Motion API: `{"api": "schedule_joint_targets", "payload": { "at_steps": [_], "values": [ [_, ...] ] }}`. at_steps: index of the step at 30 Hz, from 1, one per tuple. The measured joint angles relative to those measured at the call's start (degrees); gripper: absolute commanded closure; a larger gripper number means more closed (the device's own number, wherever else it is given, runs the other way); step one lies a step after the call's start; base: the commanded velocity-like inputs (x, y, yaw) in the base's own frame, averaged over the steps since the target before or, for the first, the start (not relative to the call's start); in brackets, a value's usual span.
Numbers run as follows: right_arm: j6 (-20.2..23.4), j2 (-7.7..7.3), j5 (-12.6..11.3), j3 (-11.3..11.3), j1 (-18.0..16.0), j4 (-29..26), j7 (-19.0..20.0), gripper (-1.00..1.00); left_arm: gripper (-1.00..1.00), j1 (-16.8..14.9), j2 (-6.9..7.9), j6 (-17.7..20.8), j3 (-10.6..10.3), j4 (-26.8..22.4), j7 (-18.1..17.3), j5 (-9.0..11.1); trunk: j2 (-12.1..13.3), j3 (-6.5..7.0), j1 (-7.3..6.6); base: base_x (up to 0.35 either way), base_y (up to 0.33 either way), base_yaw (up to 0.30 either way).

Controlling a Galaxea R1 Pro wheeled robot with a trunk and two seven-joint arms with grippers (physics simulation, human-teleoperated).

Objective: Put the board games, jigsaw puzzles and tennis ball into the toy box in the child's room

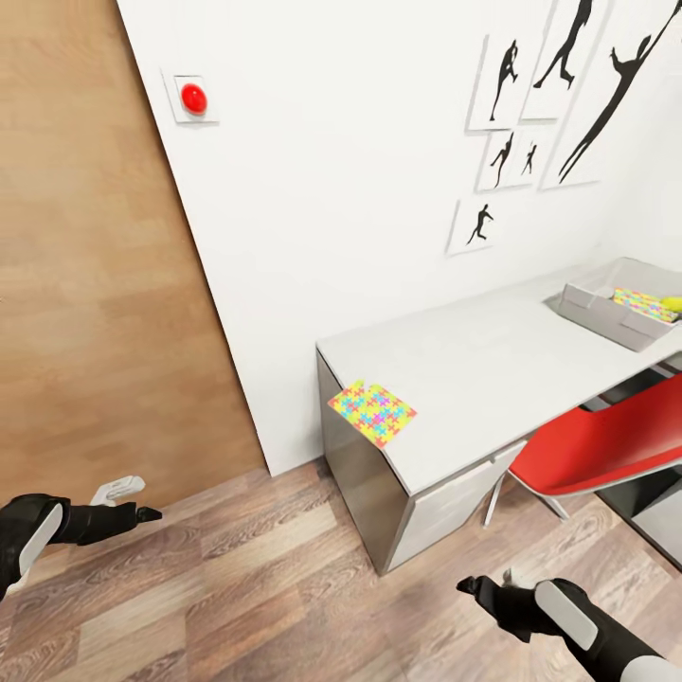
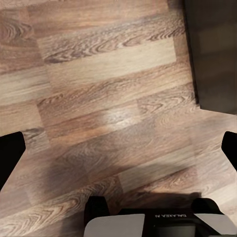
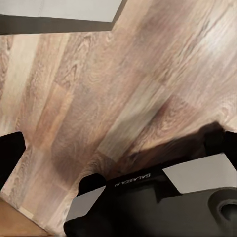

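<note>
One jigsaw puzzle (image 1: 372, 413) lies flat on the near left corner of the pale table (image 1: 493, 369). At the table's far right stands the grey toy box (image 1: 606, 317), with a second jigsaw puzzle (image 1: 644, 303) and the yellow-green tennis ball (image 1: 673, 305) inside it. The board games and the bed are out of view. My left gripper (image 1: 128, 502) hangs low over the wood floor, left of the table, open and empty (image 2: 118, 148). My right gripper (image 1: 485, 583) hovers over the floor in front of the table, also open and empty (image 3: 118, 148).
A red chair (image 1: 597, 445) is pushed under the table's right part. A wooden door panel (image 1: 95, 284) fills the left. The white wall carries a red button (image 1: 193, 98) and black silhouette pictures (image 1: 530, 104). Wood floor (image 1: 265, 568) lies between me and the table.
</note>
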Motion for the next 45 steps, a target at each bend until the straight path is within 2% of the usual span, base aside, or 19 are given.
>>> {"api": "schedule_joint_targets", "payload": {
  "at_steps": [5,8,13,15,18,21,25,29,36,45],
  "values": [
    [1.93,-0.61,-0.07,0.12,0.01,1.43,6.03,-1.0,-1.0,0.0,0.01,0.0,-0.01,0.0,-0.01,0.0,0.0,0.48,0.0,0.0,0.0,0.0],
    [3.51,-1.48,0.02,0.19,0.01,1.58,9.71,-1.0,-1.0,0.0,-0.02,0.0,-0.02,0.01,-0.02,0.0,0.0,0.76,0.0,0.0,0.0,0.0],
    [4.56,-2.56,0.48,0.37,0.01,1.86,21.44,-1.0,-1.0,0.0,-0.01,0.0,-0.02,-0.01,-0.02,0.0,0.0,1.24,0.0,0.0,0.0,0.0],
    [4.61,-3.07,0.66,0.43,0.01,2.04,24.15,-1.0,-1.0,0.0,-0.02,-0.01,-0.02,0.0,-0.02,0.0,0.0,1.43,0.0,0.0,0.0,0.0],
    [4.56,-4.74,0.9,0.54,0.01,3.28,28.34,-1.0,-1.0,0.0,-0.04,-0.03,-0.02,0.01,-0.01,0.0,0.0,1.72,0.0,0.0,0.0,0.0],
    [4.27,-5.52,0.82,0.39,0.01,4.92,29.79,-1.0,-1.0,0.0,-0.06,-0.04,-0.02,0.0,0.02,0.0,0.0,2.0,0.0,0.0,0.0,0.0],
    [2.82,-5.87,0.73,0.28,0.01,6.84,30.54,-1.0,-1.0,0.0,-0.08,-0.08,-0.05,-0.01,0.06,-0.01,0.0,2.38,0.0,0.0,0.0,0.0],
    [0.21,-6.0,0.71,0.25,0.01,7.57,30.76,-1.0,-1.0,0.0,-0.08,-0.13,-0.03,0.01,0.02,-0.01,0.0,2.77,0.0,0.0,0.0,0.0],
    [-1.51,-6.01,0.59,0.21,0.0,9.83,30.92,-1.0,-1.0,0.0,-0.09,-0.24,-0.02,0.01,-0.01,0.16,0.0,3.43,0.0,0.0,0.0,0.0],
    [-4.8,-5.94,0.75,0.25,0.0,10.53,33.36,-1.0,-1.0,0.0,-0.08,-0.26,0.05,0.01,-0.29,0.29,0.0,4.29,0.0,0.0,0.0,0.0]
  ]
}}
